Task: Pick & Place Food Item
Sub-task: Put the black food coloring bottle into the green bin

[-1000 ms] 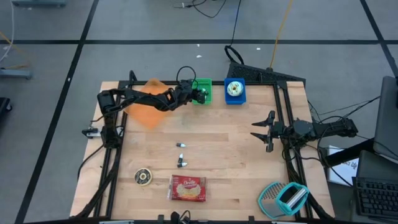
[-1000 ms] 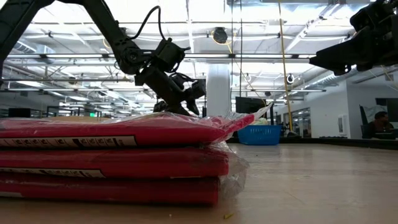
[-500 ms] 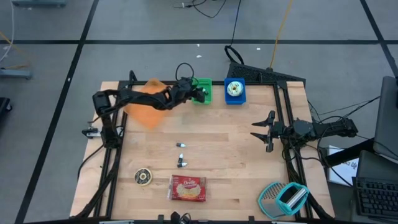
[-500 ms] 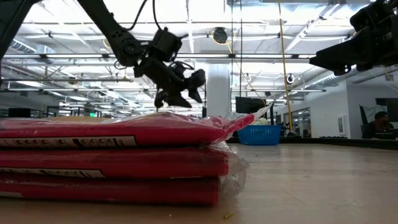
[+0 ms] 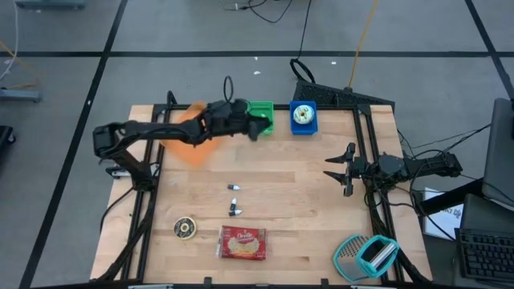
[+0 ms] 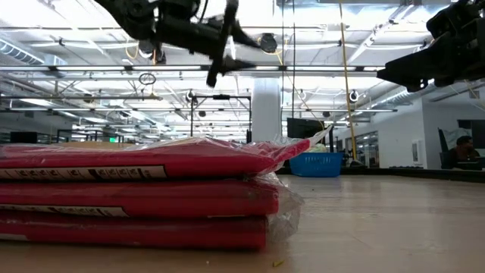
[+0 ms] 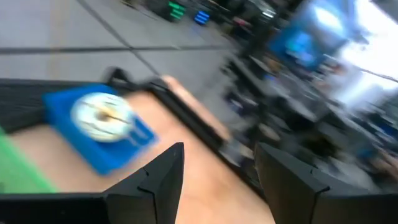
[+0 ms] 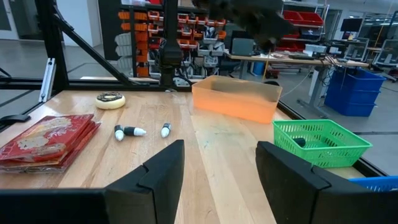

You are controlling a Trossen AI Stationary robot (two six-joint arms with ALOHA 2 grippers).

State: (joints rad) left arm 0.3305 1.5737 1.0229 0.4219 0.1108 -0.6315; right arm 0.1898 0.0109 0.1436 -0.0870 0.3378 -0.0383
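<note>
Two arms over a wooden tabletop (image 5: 305, 209) with bins along its far edge

The left gripper (image 5: 255, 127) hangs over the green basket (image 5: 263, 112), beside the blue bin (image 5: 303, 117) and an orange bin (image 5: 186, 138) toward the far left corner. The right gripper (image 5: 336, 170) waits, fingers apart, at the right edge. A red snack packet (image 5: 242, 243) and a round donut with dark icing lie near the front edge, with three small black-and-white pieces (image 5: 234, 198) mid-table.

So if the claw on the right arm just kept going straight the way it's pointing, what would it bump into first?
The right gripper, open and empty, points across the table toward its left side. Its wrist view shows bare wood ahead, then the orange bin looks the likeliest first contact. The green basket sits off to one side. Depth is unclear.
</note>
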